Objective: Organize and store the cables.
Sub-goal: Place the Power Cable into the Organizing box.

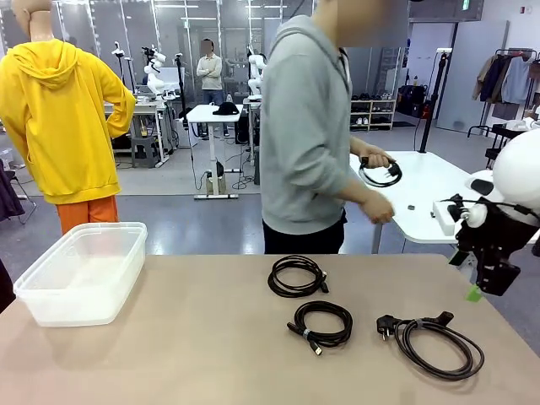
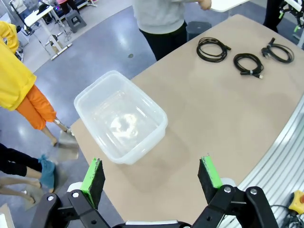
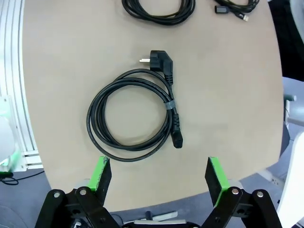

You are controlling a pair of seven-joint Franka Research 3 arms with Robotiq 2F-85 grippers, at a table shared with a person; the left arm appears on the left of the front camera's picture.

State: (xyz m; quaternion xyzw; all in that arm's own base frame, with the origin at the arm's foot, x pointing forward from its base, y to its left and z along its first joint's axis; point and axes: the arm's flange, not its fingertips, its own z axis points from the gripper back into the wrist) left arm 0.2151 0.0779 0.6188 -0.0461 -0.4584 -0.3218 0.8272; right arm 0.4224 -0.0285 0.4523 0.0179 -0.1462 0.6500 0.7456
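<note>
Three coiled black cables lie on the tan table (image 1: 186, 354): one at mid-table (image 1: 272, 278), one nearer me (image 1: 325, 340), and a thicker one with a power plug (image 1: 403, 336) at the right. The right wrist view looks straight down on that plug cable (image 3: 168, 105), just beyond my open right gripper (image 3: 157, 174). The right gripper (image 1: 481, 291) hangs above the table's right edge. My left gripper (image 2: 151, 174) is open, high up, short of the clear plastic container (image 2: 142, 95). A person at the far side holds another cable coil (image 1: 380, 184) in one hand.
The clear container (image 1: 84, 272) stands at the table's left end, with nothing in it. A white table (image 1: 422, 194) stands behind the person at the right. From the left wrist, the three cables (image 2: 212, 49) lie far across the table.
</note>
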